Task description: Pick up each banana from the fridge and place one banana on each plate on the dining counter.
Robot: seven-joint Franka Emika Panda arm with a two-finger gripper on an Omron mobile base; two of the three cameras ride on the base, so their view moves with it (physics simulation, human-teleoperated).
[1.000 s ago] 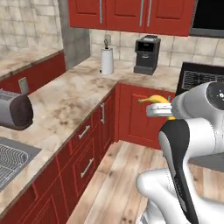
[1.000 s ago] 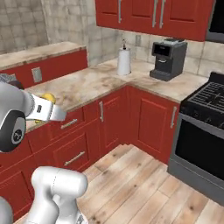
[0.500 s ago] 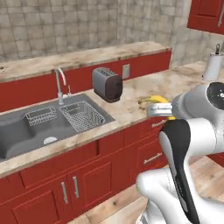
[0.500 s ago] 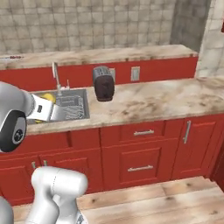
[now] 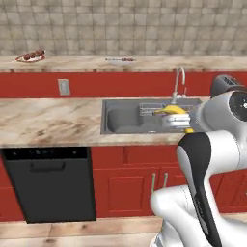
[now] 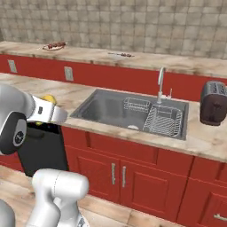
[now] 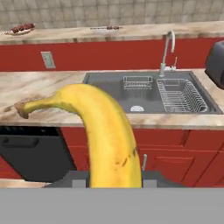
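All 3 views face the sink [image 5: 144,118], hand view nearest.

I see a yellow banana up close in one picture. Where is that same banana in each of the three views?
Left base view: the yellow banana sits right of centre, at the end of the white arm, in front of the sink.
Right base view: a small yellow patch at the left edge, behind the arm.
Hand view: large, bottom centre, held in the gripper.
Shared landmark: the sink faucet.
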